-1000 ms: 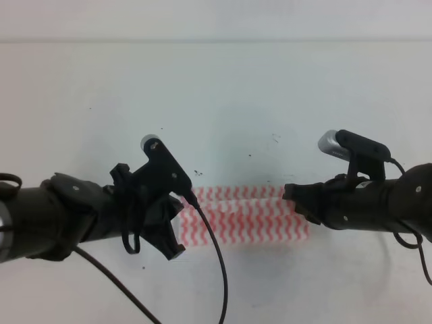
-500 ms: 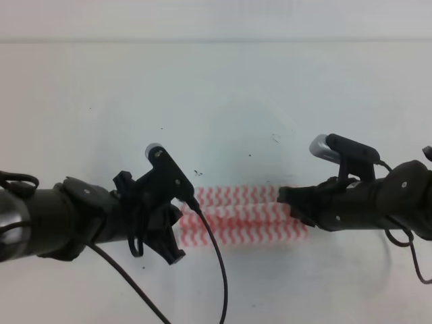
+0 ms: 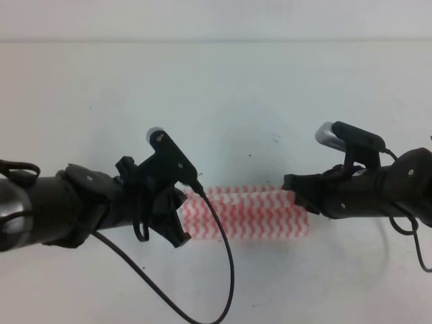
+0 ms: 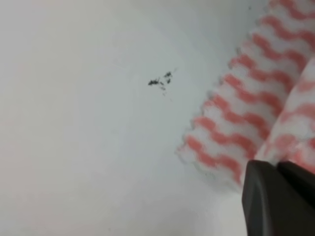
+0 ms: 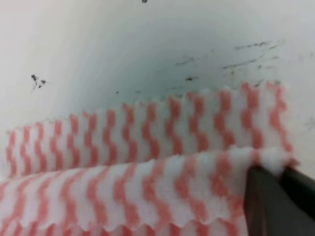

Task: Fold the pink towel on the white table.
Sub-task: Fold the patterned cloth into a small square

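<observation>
The pink towel (image 3: 253,214) lies as a long, narrow, layered strip on the white table (image 3: 216,94), between my two arms. My left gripper (image 3: 183,201) is at the strip's left end, and in the left wrist view its fingers (image 4: 278,169) are shut on a raised layer of the towel (image 4: 236,113). At the right end, my right gripper (image 3: 295,192) is also shut, pinching the upper layer's corner (image 5: 281,172). In the right wrist view that upper layer overlaps a lower layer of the towel (image 5: 147,128) lying flat behind it.
Small dark specks and scuffs (image 3: 275,138) mark the table behind the towel. A black cable (image 3: 226,270) loops from the left arm down over the towel's left part. The table's far edge (image 3: 216,42) runs across the top.
Both grippers have shifted slightly toward the far side, with the towel ends still held. The left gripper has also moved a little to the right. The strip looks slightly narrower.
</observation>
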Controlling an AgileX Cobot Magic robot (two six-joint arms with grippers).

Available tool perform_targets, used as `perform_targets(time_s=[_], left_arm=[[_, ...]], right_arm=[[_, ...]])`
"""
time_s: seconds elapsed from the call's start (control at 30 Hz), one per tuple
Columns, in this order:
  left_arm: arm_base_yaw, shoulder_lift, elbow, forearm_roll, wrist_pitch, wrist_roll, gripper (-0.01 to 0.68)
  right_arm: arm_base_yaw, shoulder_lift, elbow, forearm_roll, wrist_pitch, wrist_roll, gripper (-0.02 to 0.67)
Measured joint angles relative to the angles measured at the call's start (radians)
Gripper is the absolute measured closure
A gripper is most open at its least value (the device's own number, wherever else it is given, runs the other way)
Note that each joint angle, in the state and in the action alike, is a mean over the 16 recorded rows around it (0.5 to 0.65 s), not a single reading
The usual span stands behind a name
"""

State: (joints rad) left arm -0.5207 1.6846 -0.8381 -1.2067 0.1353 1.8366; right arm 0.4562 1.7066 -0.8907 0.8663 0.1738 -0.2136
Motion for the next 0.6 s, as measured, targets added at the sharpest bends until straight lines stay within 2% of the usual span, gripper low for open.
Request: perform_targets(time_s=[0.6], left_arm=[[0.000,0.028,-0.017,0.000,-0.012,-0.004,0.677]], right_arm=[[-0.010,0.048,-0.057,-0.004,0.034,-0.023,0.665]])
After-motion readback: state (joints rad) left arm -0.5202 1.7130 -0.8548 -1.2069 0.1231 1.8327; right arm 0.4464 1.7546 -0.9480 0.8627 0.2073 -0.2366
